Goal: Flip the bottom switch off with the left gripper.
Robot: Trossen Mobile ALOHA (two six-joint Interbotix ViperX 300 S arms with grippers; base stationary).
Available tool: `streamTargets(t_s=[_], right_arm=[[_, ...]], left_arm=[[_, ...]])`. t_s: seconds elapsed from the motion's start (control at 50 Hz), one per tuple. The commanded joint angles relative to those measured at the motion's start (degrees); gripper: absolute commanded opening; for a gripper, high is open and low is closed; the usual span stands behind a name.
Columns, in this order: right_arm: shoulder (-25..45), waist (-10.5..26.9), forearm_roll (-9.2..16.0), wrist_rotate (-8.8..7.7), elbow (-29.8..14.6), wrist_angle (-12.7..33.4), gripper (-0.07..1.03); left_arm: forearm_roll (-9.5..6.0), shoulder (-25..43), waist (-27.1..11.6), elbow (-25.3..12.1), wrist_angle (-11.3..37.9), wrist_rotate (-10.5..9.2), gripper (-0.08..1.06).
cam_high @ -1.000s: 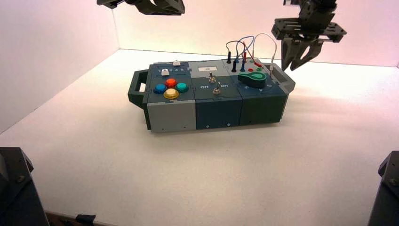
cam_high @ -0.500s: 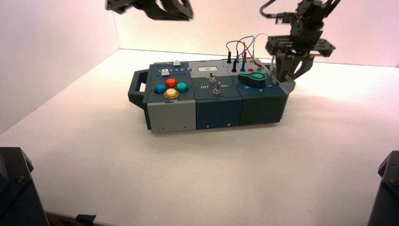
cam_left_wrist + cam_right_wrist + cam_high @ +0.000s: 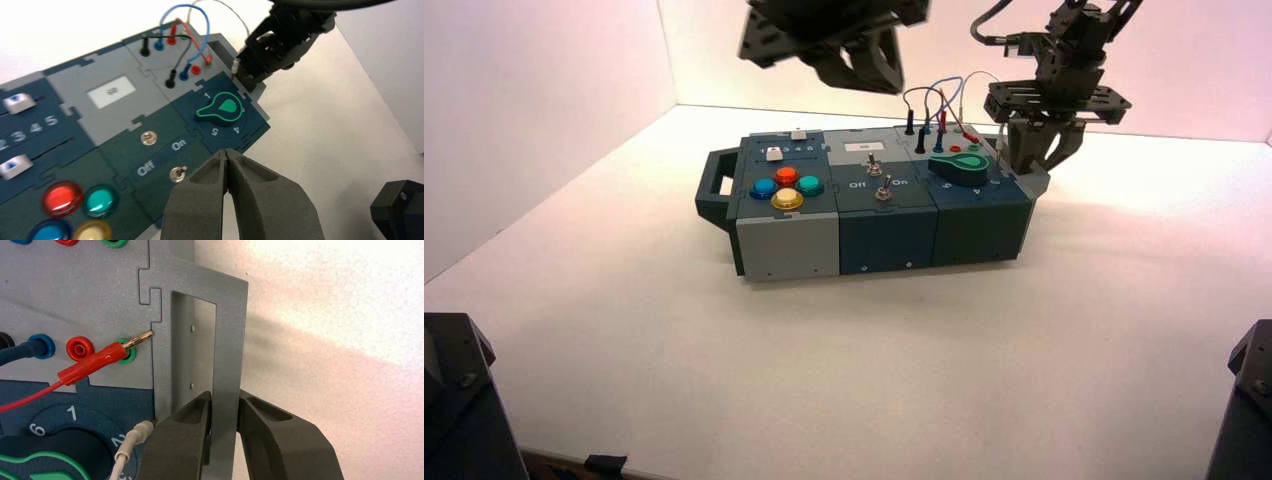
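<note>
The bottom switch (image 3: pixel 882 192) is a tiny silver toggle on the box's dark middle panel, nearest the front edge. In the left wrist view the bottom switch (image 3: pixel 177 173) sits below the Off/On lettering, its lever leaning toward On. My left gripper (image 3: pixel 874 72) hangs above and behind the box's middle. The left gripper (image 3: pixel 226 151) is shut on nothing, its tips well above the switch and apart from it. My right gripper (image 3: pixel 223 404) is shut on the grey handle (image 3: pixel 227 340) at the box's right end (image 3: pixel 1036 178).
The upper toggle (image 3: pixel 148 138) sits just behind the bottom one. Coloured buttons (image 3: pixel 787 187) and white sliders (image 3: pixel 19 102) fill the left panel. A green knob (image 3: pixel 220 108) and plugged wires (image 3: pixel 939 105) occupy the right panel. A black handle (image 3: pixel 714 190) ends the box's left side.
The left gripper has swung right and down over the box's middle and shut. The right gripper has come down and shut on the grey handle.
</note>
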Motion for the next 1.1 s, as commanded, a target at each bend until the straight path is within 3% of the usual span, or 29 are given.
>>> streamTargets(t_s=[0.02,0.16,0.28,0.7,1.1], right_arm=[[-0.26,1.49,0.26,-0.35,-1.58,-0.53,-0.01],[-0.26,1.49,0.26,-0.35,-1.58,-0.53,-0.01],[-0.26,1.49,0.26,-0.44,-1.85,-0.44,-0.01],[-0.44,1.49,0.26,-0.35,-2.37,-0.18,-0.01],[-0.44,1.49,0.26,-0.44,-2.2,-0.18,-0.01]], left_arm=[[0.0,1.58,-1.14,-2.55,-0.62,-2.02,-0.03],[0.0,3.78,-1.23,-2.55,-0.62,-5.71,-0.03],[0.0,5.45,-1.23,-2.9,-0.62,-7.12,-0.03],[0.0,11.78,-1.23,-6.68,-0.35,-7.29,-0.03],[0.0,14.5,-1.05,-7.29,0.09,-7.56,-0.03]])
